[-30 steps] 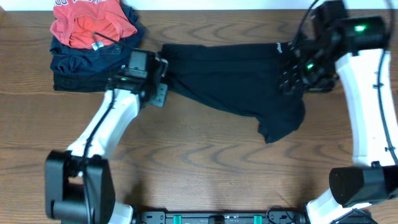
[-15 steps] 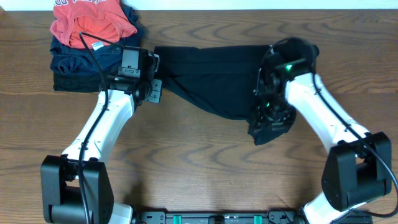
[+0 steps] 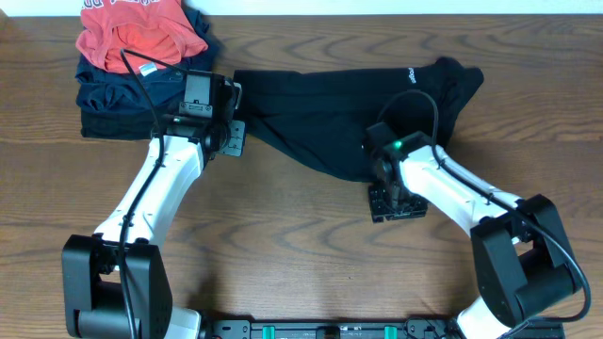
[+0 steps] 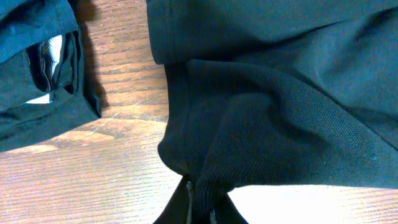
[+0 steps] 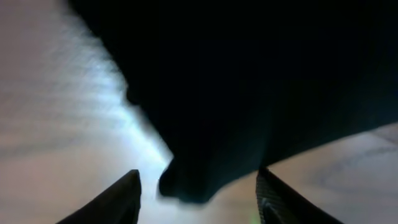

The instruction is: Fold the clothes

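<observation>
Right hand (image 3: 394,201), still open, has come down; black garment (image 3: 320,94) hem lies just ahead of it. Left hand (image 3: 236,134) clenches the garment's edge. Judged step: regrasp; next, close on hem.

Black garment (image 3: 320,104) with white logo (image 3: 412,72); red-orange shirt (image 3: 141,33); navy stack (image 3: 113,104); brown wood-grain table (image 3: 301,273)

A crumpled red-orange shirt (image 3: 141,33) is sitting on top of a stack of folded dark navy garments (image 3: 108,104), up in the top-left corner of the overhead view. The whole pile is resting on the brown wood-grain worktop (image 3: 301,273). In the left wrist view, a bit of white label (image 4: 50,53) is peeking out between the navy layers.
</observation>
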Action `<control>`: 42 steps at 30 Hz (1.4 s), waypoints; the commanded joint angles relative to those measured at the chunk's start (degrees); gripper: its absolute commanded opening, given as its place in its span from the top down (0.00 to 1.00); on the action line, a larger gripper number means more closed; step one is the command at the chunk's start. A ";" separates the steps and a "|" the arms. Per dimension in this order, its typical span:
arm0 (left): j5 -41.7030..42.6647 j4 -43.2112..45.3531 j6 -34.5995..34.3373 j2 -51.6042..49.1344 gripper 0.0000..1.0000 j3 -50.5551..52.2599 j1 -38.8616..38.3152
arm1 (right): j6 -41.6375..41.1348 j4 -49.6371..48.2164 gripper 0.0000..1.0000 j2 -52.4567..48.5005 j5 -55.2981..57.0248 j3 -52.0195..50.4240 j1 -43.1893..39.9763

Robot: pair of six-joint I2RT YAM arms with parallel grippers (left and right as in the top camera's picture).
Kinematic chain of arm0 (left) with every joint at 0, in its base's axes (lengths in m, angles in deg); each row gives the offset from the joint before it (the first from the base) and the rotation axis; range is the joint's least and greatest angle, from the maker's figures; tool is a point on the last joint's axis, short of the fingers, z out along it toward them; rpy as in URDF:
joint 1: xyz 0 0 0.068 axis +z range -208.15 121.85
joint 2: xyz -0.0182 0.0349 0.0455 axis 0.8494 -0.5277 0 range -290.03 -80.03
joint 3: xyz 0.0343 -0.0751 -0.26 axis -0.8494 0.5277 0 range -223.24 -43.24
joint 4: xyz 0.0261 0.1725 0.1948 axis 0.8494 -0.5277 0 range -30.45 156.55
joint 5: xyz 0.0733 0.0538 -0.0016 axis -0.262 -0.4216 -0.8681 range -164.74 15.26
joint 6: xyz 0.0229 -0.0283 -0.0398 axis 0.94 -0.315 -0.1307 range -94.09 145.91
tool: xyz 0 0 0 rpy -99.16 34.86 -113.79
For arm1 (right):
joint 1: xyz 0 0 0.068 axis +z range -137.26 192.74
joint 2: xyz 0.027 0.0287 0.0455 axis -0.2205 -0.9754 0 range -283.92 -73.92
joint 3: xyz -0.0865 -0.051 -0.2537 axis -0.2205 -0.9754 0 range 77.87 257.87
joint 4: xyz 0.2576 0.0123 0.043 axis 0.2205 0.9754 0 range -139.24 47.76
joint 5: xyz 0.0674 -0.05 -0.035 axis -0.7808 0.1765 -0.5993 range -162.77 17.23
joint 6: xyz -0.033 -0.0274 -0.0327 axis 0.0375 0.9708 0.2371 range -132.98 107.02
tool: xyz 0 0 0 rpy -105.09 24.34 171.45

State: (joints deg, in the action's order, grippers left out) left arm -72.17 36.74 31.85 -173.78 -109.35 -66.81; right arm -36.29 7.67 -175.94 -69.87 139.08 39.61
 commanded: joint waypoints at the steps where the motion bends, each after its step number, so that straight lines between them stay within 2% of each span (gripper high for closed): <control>1: -0.68 -0.15 -0.70 0.15 0.94 -0.72 0.28 | -5.73 -2.25 0.54 -0.09 5.25 -2.10 0.44; 4: -0.68 -0.13 -0.70 0.15 0.94 -0.72 0.28 | -6.99 -2.54 0.76 -0.09 8.17 -2.16 0.42; 6: -0.68 -0.13 -0.70 0.15 0.94 -0.72 0.28 | -7.54 -2.54 0.94 -0.09 10.10 -2.14 0.42; 7: -0.68 -0.13 -0.70 0.15 0.94 -0.72 0.28 | -7.54 -2.54 0.99 -0.09 10.71 -2.12 0.42; 11: -0.70 -0.52 -0.68 0.15 0.94 -0.72 0.28 | -7.54 -1.62 0.99 0.50 11.72 -1.90 0.42; 16: -0.70 -1.40 -0.66 0.15 0.94 -0.72 0.28 | -7.17 4.61 0.99 5.46 12.13 -0.66 0.42; 21: -0.70 -1.40 -0.66 0.15 0.94 -0.72 0.28 | -2.03 6.49 0.99 12.17 12.31 -0.02 -0.33; 29: -0.70 -1.42 -0.66 0.15 0.94 -0.72 0.28 | 7.76 -1.51 0.99 14.69 12.31 -0.02 -3.82; 42: -0.70 -1.42 -0.66 0.15 0.94 -0.72 0.28 | 12.87 -19.06 0.99 14.67 9.94 -0.02 -14.99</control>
State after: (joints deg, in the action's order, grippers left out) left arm -72.17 35.48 31.83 -173.78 -109.35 -66.81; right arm -26.09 -9.95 -161.23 -59.18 138.27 26.30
